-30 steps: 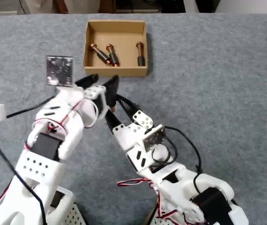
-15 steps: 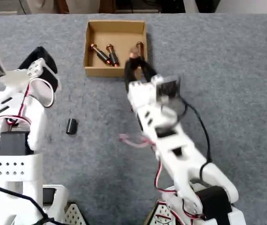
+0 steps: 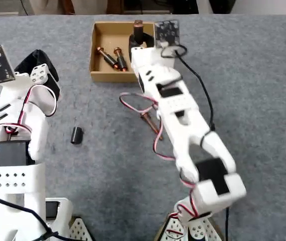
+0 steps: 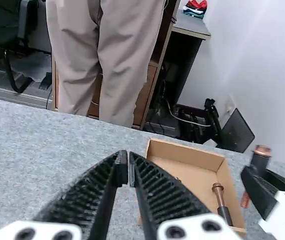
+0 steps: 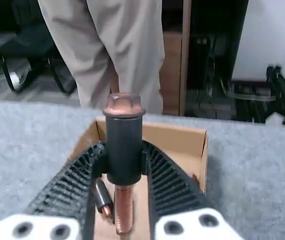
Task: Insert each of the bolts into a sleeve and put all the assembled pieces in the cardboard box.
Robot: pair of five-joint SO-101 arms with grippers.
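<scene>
The cardboard box (image 3: 97,50) stands at the table's far edge with two assembled pieces (image 3: 112,57) lying inside. My right gripper (image 3: 137,40) hangs over the box's right part, shut on a black sleeve (image 5: 124,150) with a copper bolt through it, held upright, head (image 5: 124,105) up. A third assembled piece (image 4: 218,197) lies in the box below it. A loose black sleeve (image 3: 76,135) sits on the mat by the left arm. A bare copper bolt (image 3: 150,123) lies mid-table, partly under the right arm's wires. My left gripper (image 3: 40,56) is raised at the far left, shut and holding nothing.
Grey felt covers the whole table (image 3: 253,75). The right arm's red and white wires (image 3: 133,100) loop over the mat near the loose bolt. A person's legs (image 4: 112,55) stand behind the table's far edge. Open mat lies to the right of the box.
The arms parted from the table's middle. The right gripper carried the assembled piece from the box's front edge to over the box. The left arm swung left and a loose sleeve now lies bare.
</scene>
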